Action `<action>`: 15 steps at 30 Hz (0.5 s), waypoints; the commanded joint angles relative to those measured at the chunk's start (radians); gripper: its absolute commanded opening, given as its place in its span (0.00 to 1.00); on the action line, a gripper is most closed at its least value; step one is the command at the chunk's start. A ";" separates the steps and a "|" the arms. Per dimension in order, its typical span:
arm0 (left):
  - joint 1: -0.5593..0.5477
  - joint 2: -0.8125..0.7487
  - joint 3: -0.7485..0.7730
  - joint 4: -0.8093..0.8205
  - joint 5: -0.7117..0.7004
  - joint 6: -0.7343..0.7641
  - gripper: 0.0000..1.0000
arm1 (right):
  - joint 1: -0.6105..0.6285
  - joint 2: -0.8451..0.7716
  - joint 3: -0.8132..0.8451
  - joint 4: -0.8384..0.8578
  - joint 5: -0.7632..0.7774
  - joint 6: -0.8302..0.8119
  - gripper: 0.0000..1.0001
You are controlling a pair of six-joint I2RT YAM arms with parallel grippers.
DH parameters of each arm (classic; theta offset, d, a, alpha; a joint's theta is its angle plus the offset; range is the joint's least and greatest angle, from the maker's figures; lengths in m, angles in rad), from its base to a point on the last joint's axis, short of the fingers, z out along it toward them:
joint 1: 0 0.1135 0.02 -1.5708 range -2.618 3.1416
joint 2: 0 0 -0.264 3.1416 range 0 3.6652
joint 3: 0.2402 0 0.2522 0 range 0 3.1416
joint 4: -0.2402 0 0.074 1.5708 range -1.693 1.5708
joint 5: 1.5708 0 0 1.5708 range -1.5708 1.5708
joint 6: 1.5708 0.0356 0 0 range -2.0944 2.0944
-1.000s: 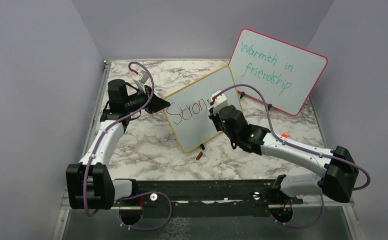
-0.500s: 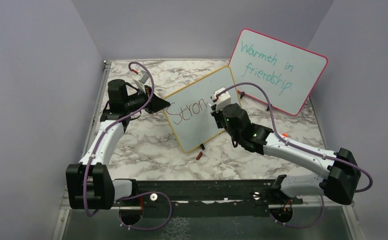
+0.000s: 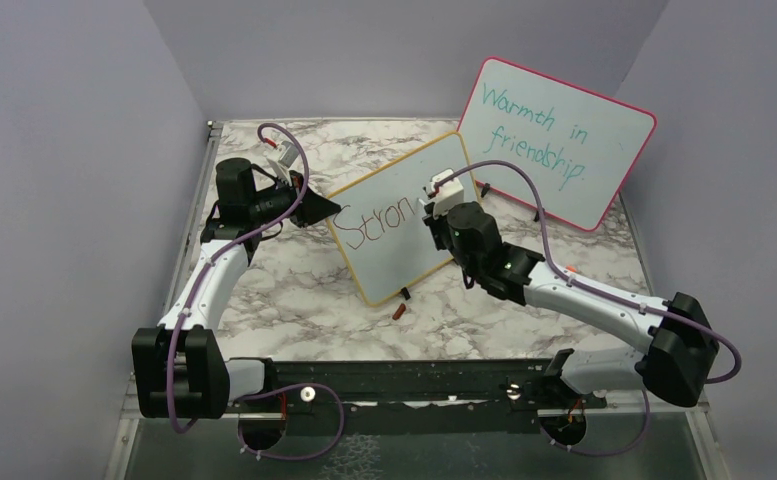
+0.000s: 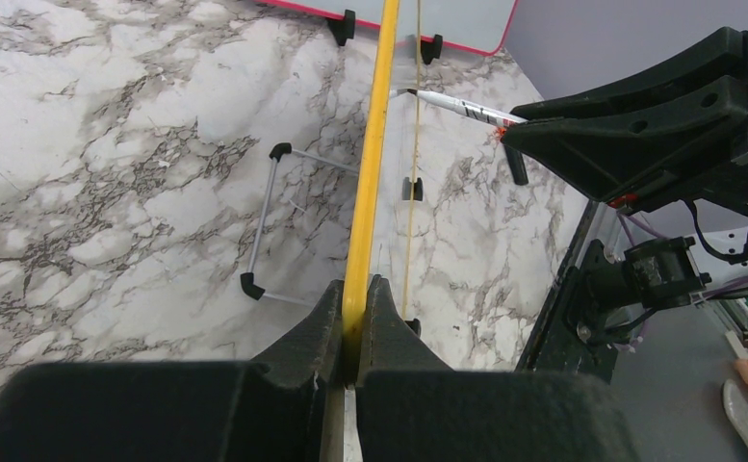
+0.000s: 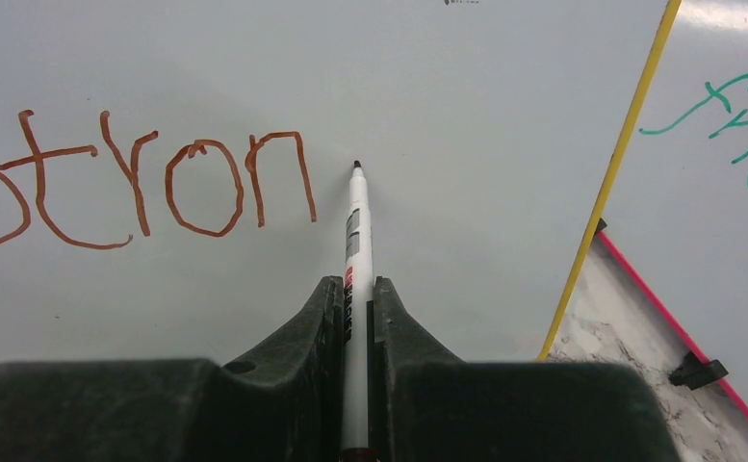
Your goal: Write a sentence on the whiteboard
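The whiteboard [image 3: 404, 255] with a yellow frame stands tilted mid-table; its edge [image 4: 374, 144] runs up the left wrist view. Red-brown letters "Stron" [image 3: 377, 219] are on it, also in the right wrist view [image 5: 148, 183]. My left gripper [image 3: 319, 210] is shut on the board's left edge [image 4: 355, 303]. My right gripper [image 3: 434, 205] is shut on a white marker [image 5: 354, 231], its tip at the board just right of the "n". The marker also shows in the left wrist view [image 4: 466, 106].
A pink-framed board [image 3: 554, 140] with teal words stands at the back right, close behind the yellow board. A small brown marker cap [image 3: 398, 312] lies on the marble table [image 3: 294, 300] in front of the board. A small orange object [image 3: 570, 270] lies right.
My right gripper has moved up slightly along the board with the marker. The left gripper and board have stayed still.
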 commanded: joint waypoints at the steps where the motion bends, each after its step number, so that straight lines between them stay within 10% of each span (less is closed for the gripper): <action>1: -0.010 0.038 -0.013 -0.071 -0.122 0.116 0.00 | -0.013 0.019 0.014 0.049 -0.004 -0.008 0.01; 15: -0.009 0.038 -0.013 -0.070 -0.121 0.117 0.00 | -0.022 0.033 0.027 0.078 -0.061 -0.022 0.01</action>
